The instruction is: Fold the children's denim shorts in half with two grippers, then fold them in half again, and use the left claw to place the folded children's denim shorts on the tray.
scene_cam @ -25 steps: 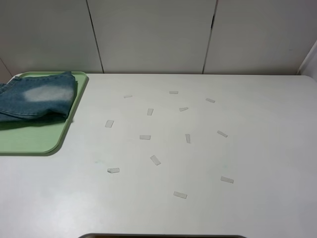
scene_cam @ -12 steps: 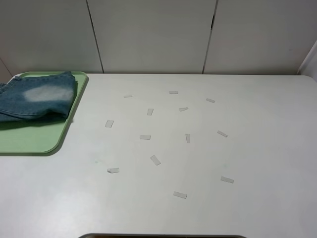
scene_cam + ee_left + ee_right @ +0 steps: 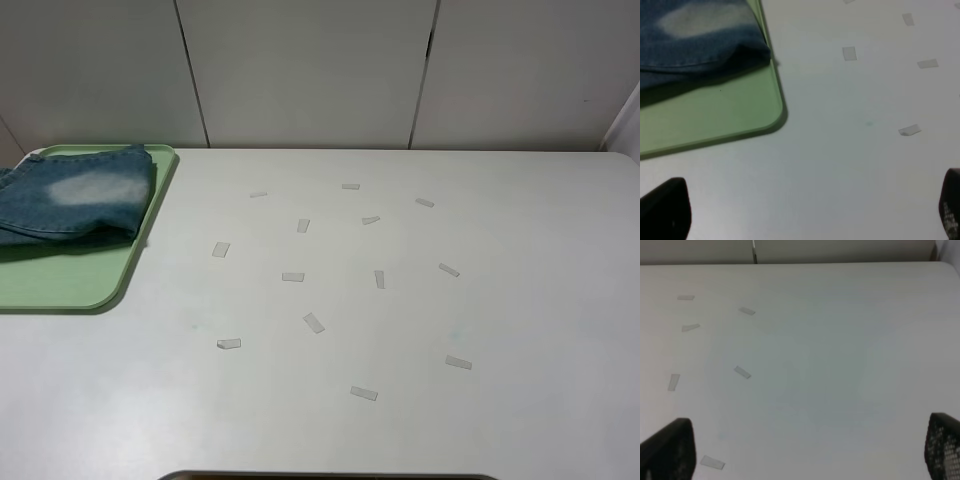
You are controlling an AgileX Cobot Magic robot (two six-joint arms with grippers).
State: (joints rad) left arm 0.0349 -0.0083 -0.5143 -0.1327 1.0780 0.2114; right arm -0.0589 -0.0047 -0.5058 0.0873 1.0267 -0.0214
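The folded children's denim shorts [image 3: 72, 205] lie on the pale green tray [image 3: 70, 280] at the far left of the table, a whitish worn patch facing up. They also show in the left wrist view [image 3: 700, 40], on the tray [image 3: 715, 120]. Neither arm shows in the exterior high view. My left gripper [image 3: 810, 210] is open and empty above bare table, off the tray's near corner. My right gripper [image 3: 805, 450] is open and empty over the right half of the table.
Several small pale tape marks [image 3: 314, 322] are scattered over the middle of the white table [image 3: 500, 300]. A panelled white wall [image 3: 310, 70] runs behind the table. A dark edge [image 3: 330, 476] shows at the front.
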